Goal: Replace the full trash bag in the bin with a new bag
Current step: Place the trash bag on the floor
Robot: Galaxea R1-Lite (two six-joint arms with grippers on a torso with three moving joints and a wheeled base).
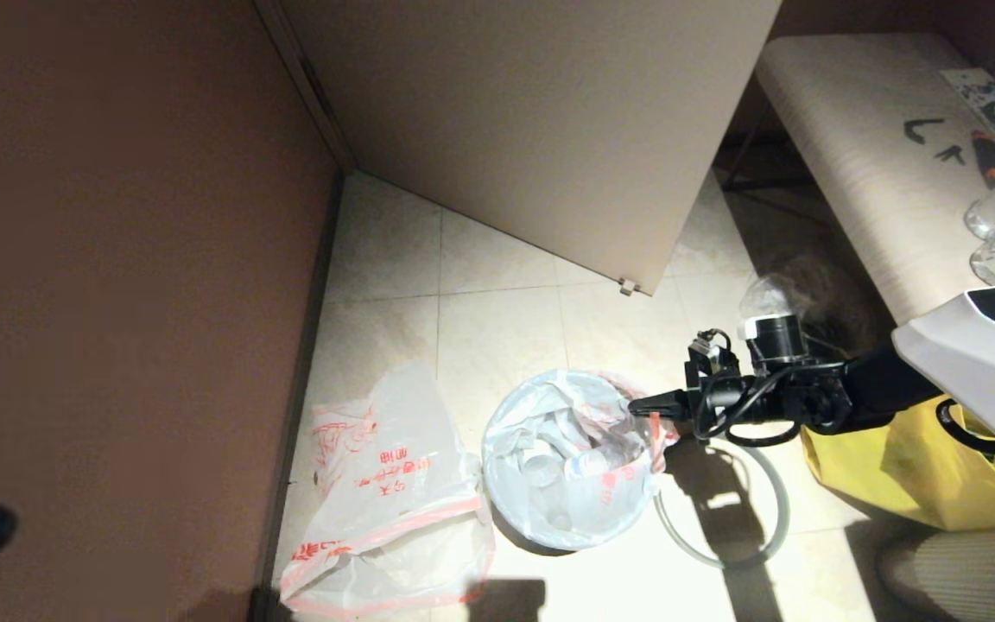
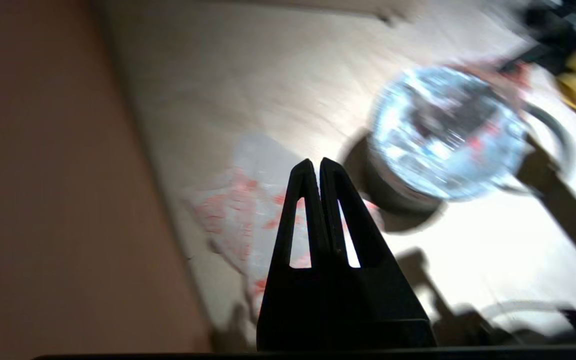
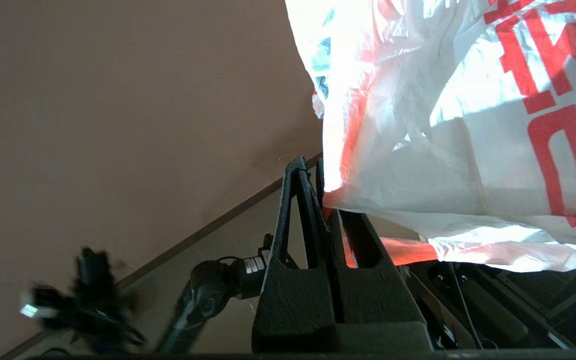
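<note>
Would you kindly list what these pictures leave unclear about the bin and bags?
- Bin wall: head view, nearly all covered by the full bag.
- New bag: head view, lower end cut by the frame's edge.
- Left end effector: absent from head view.
- Bag contents: left wrist view, motion-blurred.

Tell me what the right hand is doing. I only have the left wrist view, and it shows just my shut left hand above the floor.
Observer: The right hand is shut on the red-orange hem of the bulging translucent white trash bag.
Operator: Confirm that the bag is in the bin.
Observer: Yes, it sits inside the small round grey bin, and the head view shows clear bottles and cups through the film.
</note>
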